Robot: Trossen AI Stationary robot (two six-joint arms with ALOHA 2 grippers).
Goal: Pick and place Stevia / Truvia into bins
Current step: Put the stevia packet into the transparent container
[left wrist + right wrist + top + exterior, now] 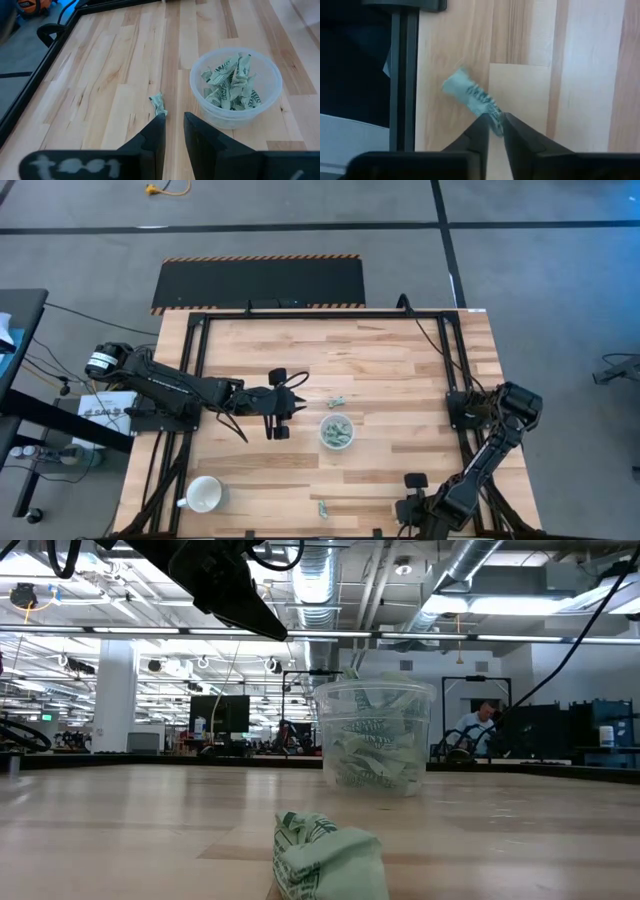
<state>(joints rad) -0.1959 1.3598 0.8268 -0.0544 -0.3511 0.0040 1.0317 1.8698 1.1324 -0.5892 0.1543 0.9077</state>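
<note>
the clear cup (337, 431) already holds a heap of crumpled stevia sachets, so by my reckoning most of the work is done. the right jaws (493, 122) are closing on one end of a sachet (470, 94) lying near the table's (400, 360) near edge; most of it sticks out ahead of the tips. it has yet to be carried to the cup. the left jaws (173, 131) hang over the middle of the table, nearly pressed together with nothing between them. a loose sachet (158, 103) lies just ahead of their tips, beside the cup. another (322, 508) lies near the table's front edge, left of the right jaws. both remain to be binned.
</note>
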